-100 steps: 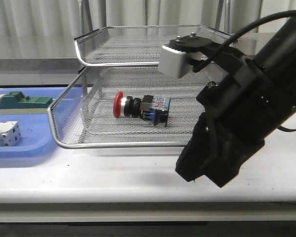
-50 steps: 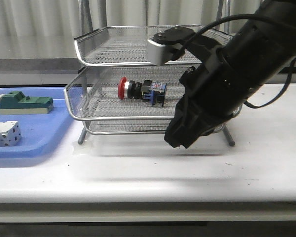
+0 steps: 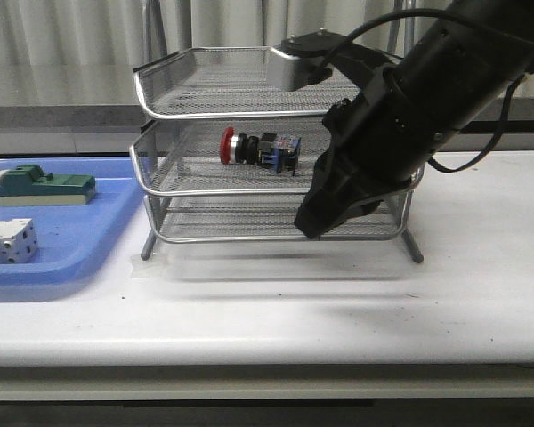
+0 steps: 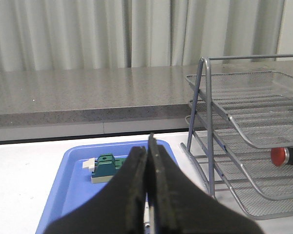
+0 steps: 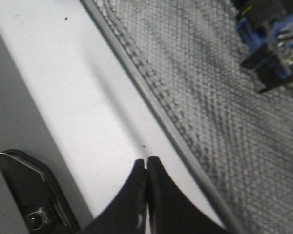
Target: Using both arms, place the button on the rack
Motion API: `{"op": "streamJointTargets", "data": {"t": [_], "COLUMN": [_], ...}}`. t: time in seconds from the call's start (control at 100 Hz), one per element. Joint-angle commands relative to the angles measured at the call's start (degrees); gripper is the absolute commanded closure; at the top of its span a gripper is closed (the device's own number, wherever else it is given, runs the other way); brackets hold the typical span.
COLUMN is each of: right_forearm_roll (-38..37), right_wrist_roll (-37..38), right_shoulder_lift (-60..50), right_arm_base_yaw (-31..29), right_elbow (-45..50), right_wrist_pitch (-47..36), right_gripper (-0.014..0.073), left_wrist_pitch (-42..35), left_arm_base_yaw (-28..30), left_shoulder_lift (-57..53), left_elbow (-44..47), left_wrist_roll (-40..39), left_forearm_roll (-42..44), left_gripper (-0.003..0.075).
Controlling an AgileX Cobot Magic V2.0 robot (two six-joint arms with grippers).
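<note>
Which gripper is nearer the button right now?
Right. The right gripper is at the rack beside the button; the left gripper is back short of the blue tray.

Red-headed button (image 3: 259, 149) on its side, middle tier of wire rack (image 3: 205, 89)

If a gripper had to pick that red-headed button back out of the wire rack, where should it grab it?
Probably around the black body, between the red head and blue rear block. The button lies on its side on the middle tier of the rack, red head toward the robot's left. The tier above blocks a descent from overhead, so coming in level through the open front looks best, fingers closing across the narrow body.
</note>
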Motion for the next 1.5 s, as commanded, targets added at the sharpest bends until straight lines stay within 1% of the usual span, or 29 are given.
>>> {"op": "streamJointTargets", "data": {"t": [0.0, 0.17, 0.26, 0.34, 0.43, 0.51, 0.58, 0.76, 0.88, 1.05, 1.2, 1.3, 1.49], "right_forearm_roll": [0.6, -0.3, -3.6, -9.3, -16.9, -23.2, -28.4, -40.6, -46.7, -52.1, -55.3, -56.2, -56.3], "right_wrist_roll": [3.1, 10.0, 15.1, 21.3, 30.4, 39.0, 44.9, 55.7, 62.5, 67.5, 70.5, 72.8, 74.6], "right_shoulder_lift": [-2.8, -5.6, -8.4, -11.5, -15.1, -18.3, -21.3, -30.5, -36.6, -45.2, -53.1, -59.2, -70.5], "right_arm_base_yaw": [-0.5, -0.5, -0.5, -0.5, -1.1, -2.4, -3.8, -5.9, -6.2, -6.2, -6.2, -6.2, -6.2], "right_elbow": [-1.7, -1.7, -1.7, -1.7, -1.7, -1.7, -1.7, -1.6, -1.6, -0.7, 3.9, 7.9, 15.6], "right_wrist_pitch": [2.7, 6.1, 6.3, 6.5, 7.5, 10.2, 13.0, 19.3, 22.4, 25.2, 25.6, 26.2, 26.2], "right_gripper": [0.0659, 0.0654, 0.0654, 0.0654, 0.0654, 0.0654, 0.0654, 0.0654, 0.0654, 0.0654, 0.0654, 0.0654, 0.0654], "left_wrist_pitch": [-4.0, -4.0, -4.0, -4.0, -4.0, -4.0, -4.0, -4.0, -4.0, -4.0, -4.0, -4.0, -4.0], "left_arm_base_yaw": [0.2, 0.2, 0.2, 0.2, 0.2, 0.2, 0.2, 0.2, 0.2, 0.2, 0.2, 0.2, 0.2], "left_shoulder_lift": [0.6, 0.6, 0.6, 0.6, 0.6, 0.6, 0.6, 0.6, 0.6, 0.6, 0.6, 0.6, 0.6], "left_elbow": [-1.6, -1.6, -1.6, -1.6, -1.6, -1.6, -1.6, -1.6, -1.6, -1.6, -1.6, -1.6, -1.6], "left_wrist_roll": [-0.6, -0.6, -0.6, -0.6, -0.6, -0.6, -0.6, -0.6, -0.6, -0.6, -0.6, -0.6, -0.6], "left_forearm_roll": [-0.6, -0.6, -0.6, -0.6, -0.6, -0.6, -0.6, -0.6, -0.6, -0.6, -0.6, -0.6, -0.6], "left_gripper": [0.0740, 0.0740, 0.0740, 0.0740, 0.0740, 0.0740, 0.0740, 0.0740, 0.0740, 0.0740, 0.0740, 0.0740, 0.0740]}}
